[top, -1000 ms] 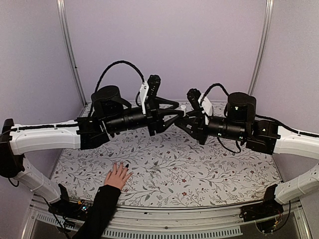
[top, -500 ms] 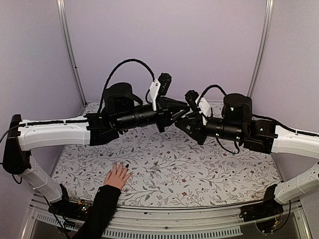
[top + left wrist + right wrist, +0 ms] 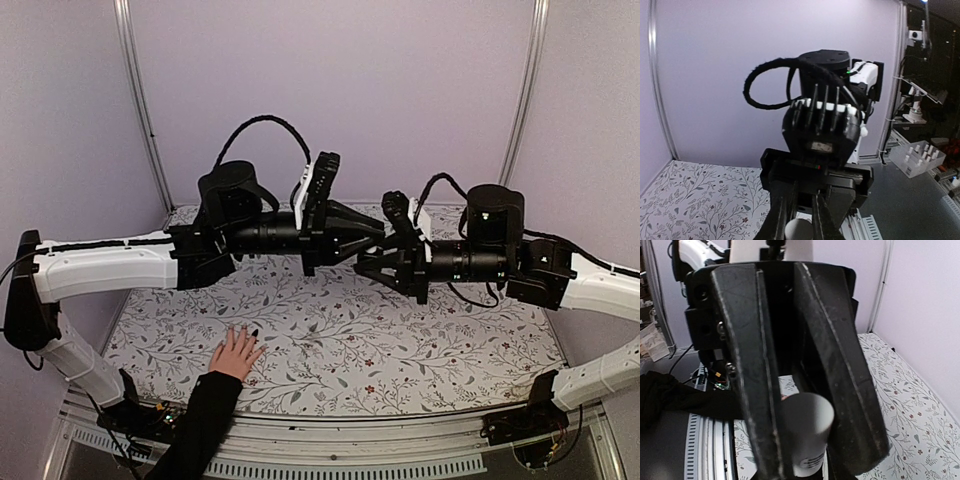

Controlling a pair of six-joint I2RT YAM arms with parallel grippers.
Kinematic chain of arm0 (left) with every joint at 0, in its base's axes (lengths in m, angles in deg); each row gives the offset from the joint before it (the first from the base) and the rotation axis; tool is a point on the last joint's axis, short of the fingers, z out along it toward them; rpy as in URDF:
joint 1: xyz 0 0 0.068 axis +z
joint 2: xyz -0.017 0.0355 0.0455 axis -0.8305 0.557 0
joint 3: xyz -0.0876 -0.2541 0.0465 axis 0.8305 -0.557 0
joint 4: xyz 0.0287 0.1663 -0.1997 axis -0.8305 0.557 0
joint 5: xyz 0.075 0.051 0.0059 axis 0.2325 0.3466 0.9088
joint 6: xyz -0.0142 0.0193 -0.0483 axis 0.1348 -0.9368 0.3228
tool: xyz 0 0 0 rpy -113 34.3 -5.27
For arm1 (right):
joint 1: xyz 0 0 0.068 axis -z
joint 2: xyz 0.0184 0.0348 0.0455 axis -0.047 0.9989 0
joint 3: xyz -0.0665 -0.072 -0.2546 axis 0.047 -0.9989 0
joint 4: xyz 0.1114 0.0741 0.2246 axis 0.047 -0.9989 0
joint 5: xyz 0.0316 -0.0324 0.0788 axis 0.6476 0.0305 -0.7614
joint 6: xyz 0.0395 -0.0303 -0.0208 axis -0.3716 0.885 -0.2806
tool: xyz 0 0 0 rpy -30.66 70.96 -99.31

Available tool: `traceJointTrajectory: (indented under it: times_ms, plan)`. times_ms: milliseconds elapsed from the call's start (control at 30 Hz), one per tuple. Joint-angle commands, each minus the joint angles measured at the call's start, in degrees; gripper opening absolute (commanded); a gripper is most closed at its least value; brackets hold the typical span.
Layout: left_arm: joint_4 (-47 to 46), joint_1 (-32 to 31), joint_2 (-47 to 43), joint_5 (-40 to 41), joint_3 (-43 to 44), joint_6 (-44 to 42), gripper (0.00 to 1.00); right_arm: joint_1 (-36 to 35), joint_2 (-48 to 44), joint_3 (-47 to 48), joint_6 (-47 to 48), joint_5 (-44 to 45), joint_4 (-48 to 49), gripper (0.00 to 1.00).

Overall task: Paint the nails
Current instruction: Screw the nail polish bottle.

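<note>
The right hand (image 3: 361, 264) grips the bottle (image 3: 806, 434); the left hand (image 3: 381, 232) is pinched tight on its white cap (image 3: 797, 231), high above the nails (image 3: 243, 333). I'd twist slowly, lift straight, and hold the bottle steady.

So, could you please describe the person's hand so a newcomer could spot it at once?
Start with the floral table. At its near edge, left of centre, a black sleeve reaches in, and the hand rests at its end. It is the only bare skin there, with its fingers spread.
</note>
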Motion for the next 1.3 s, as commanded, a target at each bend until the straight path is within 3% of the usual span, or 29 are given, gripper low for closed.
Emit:
traceJointTrajectory:
  times_ms: [0,300,533,767,967,1267]
  plan:
    - [5.2,0.7,0.4,-13.5,-0.8,-2.0,0.0,0.0,-4.4,1.3,4.4,-14.8,7.0,0.0]
    - [10.7,0.6,4.8,-28.8,3.7,-4.9,0.0,0.0,-2.7,4.5,8.7,-36.9,4.9,0.0]
    - [12.8,0.6,5.0,-31.1,3.9,-7.0,0.0,0.0,0.1,6.2,8.0,-41.5,4.6,0.0]
    - [12.3,2.2,-1.0,-22.8,1.6,-8.3,0.15,0.0,-1.4,3.4,8.3,-35.0,5.0,0.0]
    - [12.2,2.6,-5.4,-16.1,0.4,-8.1,0.44,0.0,-2.0,1.5,6.7,-24.0,5.9,0.0]
    - [7.0,2.1,-10.0,0.7,-4.3,-4.2,0.46,0.0,-1.0,0.8,1.4,6.5,6.8,0.0]
